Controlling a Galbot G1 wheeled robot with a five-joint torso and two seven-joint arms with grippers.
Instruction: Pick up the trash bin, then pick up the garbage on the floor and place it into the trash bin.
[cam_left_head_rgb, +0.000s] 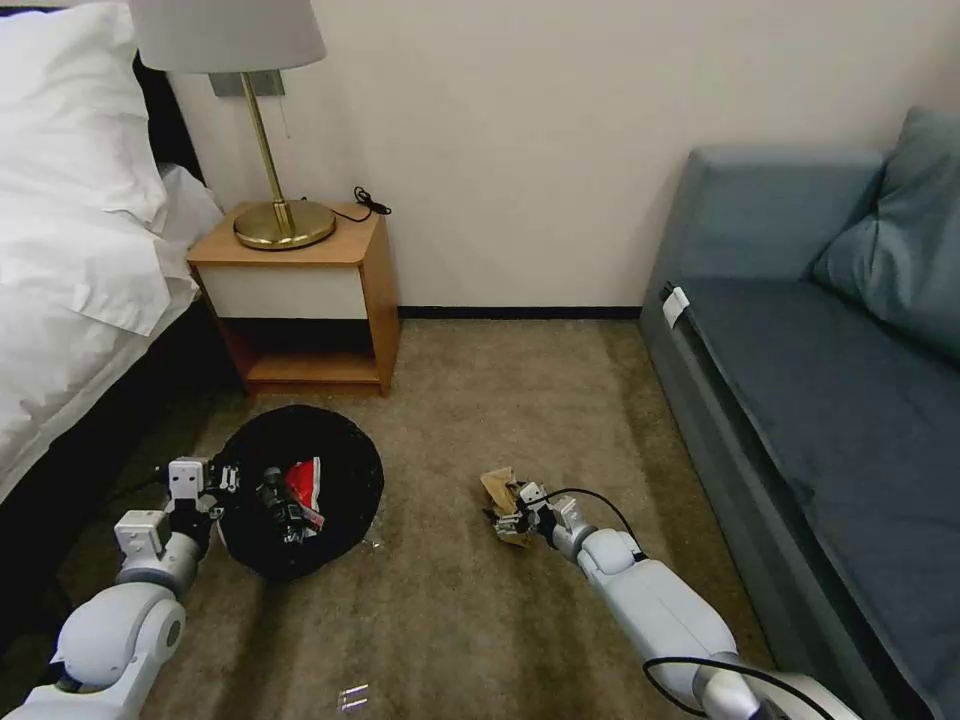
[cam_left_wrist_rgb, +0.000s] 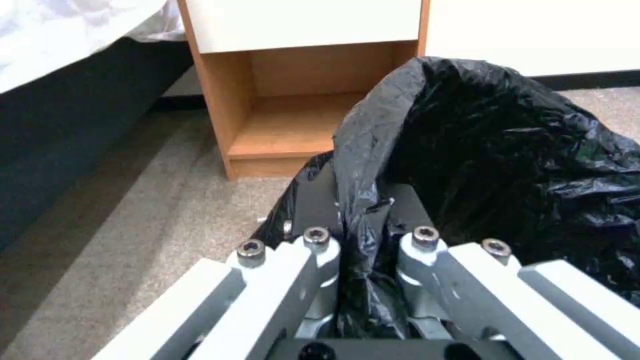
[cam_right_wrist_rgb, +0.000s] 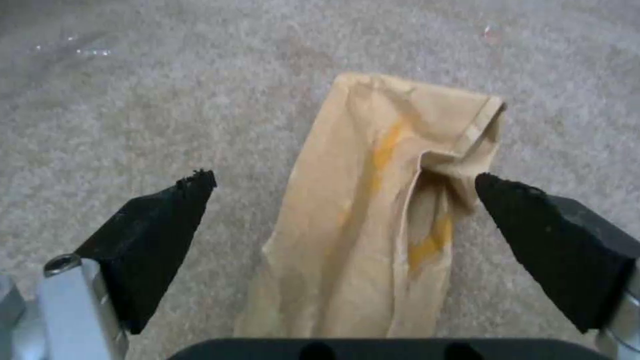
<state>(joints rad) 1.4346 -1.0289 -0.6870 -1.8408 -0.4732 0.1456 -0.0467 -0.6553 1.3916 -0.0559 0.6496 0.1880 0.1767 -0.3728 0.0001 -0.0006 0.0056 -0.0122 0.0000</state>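
Our right gripper (cam_right_wrist_rgb: 343, 187) hangs jaws apart astride the brown paper (cam_right_wrist_rgb: 380, 210) on the carpet, its long axis running 12 to 6 between the pads, while our left gripper (cam_left_wrist_rgb: 363, 240) clamps the trash bin (cam_left_head_rgb: 300, 490) at 9 o'clock.

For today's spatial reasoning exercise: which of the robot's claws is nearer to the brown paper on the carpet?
Right. The right claw is open astride the brown paper; the left claw is off to the side, shut on the bin's bag rim.
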